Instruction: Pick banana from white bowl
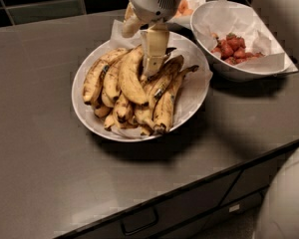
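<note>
- The gripper [151, 69] hangs straight down from its pale wrist housing over the far half of the white bowl [193, 94], its tip reaching into the pile. A top-down approach suits fruit lying in a shallow dish. It is spread.
- The banana [130, 78], the fattest and most curved one, lies in the bowl just left of the gripper tip. It arcs from the far rim toward the near side. It sits on top of the heap, which probably makes it the easiest one to lift free. I cannot tell whether the tip touches it.
- Slimmer, browner bananas [165, 101] lean against each other just right of and below the tip. They crowd the target, so a lift could drag a neighbour along.
- Crinkled paper lines the bowl, probably to keep the fruit off the dish. It could shift if it snags.
- A smaller bowl [249, 72] of red fruit [230, 51] sits to the right, right beside the white bowl.
- Everything rests on a dark counter [50, 173].
</note>
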